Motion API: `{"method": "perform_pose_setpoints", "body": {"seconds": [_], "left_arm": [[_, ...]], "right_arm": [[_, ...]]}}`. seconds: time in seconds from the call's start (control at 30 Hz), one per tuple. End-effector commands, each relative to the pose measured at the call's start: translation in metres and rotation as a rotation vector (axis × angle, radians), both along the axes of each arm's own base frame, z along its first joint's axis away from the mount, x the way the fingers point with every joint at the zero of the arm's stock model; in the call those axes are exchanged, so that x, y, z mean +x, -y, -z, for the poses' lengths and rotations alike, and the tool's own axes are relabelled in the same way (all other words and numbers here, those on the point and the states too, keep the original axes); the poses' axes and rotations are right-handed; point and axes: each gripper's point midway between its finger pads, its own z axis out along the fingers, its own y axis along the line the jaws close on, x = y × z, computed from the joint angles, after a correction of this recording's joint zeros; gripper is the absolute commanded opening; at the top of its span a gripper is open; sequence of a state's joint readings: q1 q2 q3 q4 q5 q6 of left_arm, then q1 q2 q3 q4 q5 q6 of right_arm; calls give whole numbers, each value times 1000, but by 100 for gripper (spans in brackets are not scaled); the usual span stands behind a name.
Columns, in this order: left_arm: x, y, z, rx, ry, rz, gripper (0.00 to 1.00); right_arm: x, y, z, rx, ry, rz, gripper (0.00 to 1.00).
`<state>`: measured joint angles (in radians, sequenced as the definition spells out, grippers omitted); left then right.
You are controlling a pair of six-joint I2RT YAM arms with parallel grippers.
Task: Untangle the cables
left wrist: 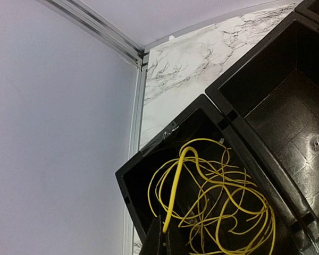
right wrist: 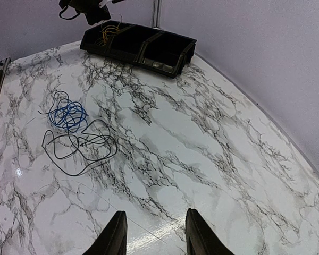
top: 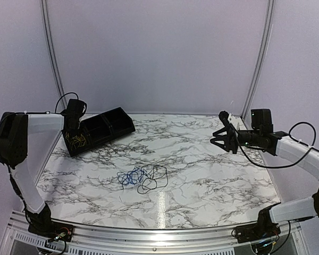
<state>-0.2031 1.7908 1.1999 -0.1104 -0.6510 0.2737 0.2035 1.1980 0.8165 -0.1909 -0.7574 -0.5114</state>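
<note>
A yellow cable [left wrist: 223, 202] lies coiled in the end compartment of a black tray [left wrist: 229, 123]. My left gripper [left wrist: 165, 235] is shut on one strand of it, which arches up out of the coil. In the top view that gripper [top: 74, 126] hangs over the tray's left end [top: 73, 149]. A blue cable [top: 131, 177] and a black cable [top: 156, 178] lie overlapping on the marble table, near its middle. My right gripper [top: 219, 139] hovers open over the table's right side, far from them, with nothing between its fingers [right wrist: 118, 234]. Its view shows the blue [right wrist: 68, 114] and black [right wrist: 80, 151] cables.
The tray [top: 114, 127] sits at the back left, angled, its other compartments dark and bare. Aluminium frame posts [top: 50, 53] and purple walls close in the table on three sides. A metal rail [top: 149, 231] runs along the near edge.
</note>
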Motion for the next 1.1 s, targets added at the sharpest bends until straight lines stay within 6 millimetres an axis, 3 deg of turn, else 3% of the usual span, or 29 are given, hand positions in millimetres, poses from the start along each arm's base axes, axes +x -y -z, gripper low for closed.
{"method": "perform_pose_setpoints", "body": {"seconds": [0.0, 0.2, 0.47, 0.8, 0.87, 0.97, 1.07], "left_arm": [[3, 3, 25, -134, -12, -1, 0], [5, 2, 51, -188, -55, -6, 0], [4, -1, 62, -199, -80, -27, 0], [-1, -7, 27, -198, -29, -66, 2], [-2, -6, 17, -204, -10, -62, 7], [-3, -5, 3, -219, 19, -59, 26], [-5, -6, -6, -224, 36, -61, 37]], "right_arm": [[3, 4, -6, -4, 36, 6, 38], [3, 4, -5, -7, 36, 4, 38], [3, 4, -5, -13, 40, 2, 38], [3, 4, -6, -15, 43, 2, 38], [3, 4, -6, -16, 45, 1, 38], [3, 5, -6, -18, 46, 3, 38], [3, 5, -6, -20, 48, 4, 38]]}}
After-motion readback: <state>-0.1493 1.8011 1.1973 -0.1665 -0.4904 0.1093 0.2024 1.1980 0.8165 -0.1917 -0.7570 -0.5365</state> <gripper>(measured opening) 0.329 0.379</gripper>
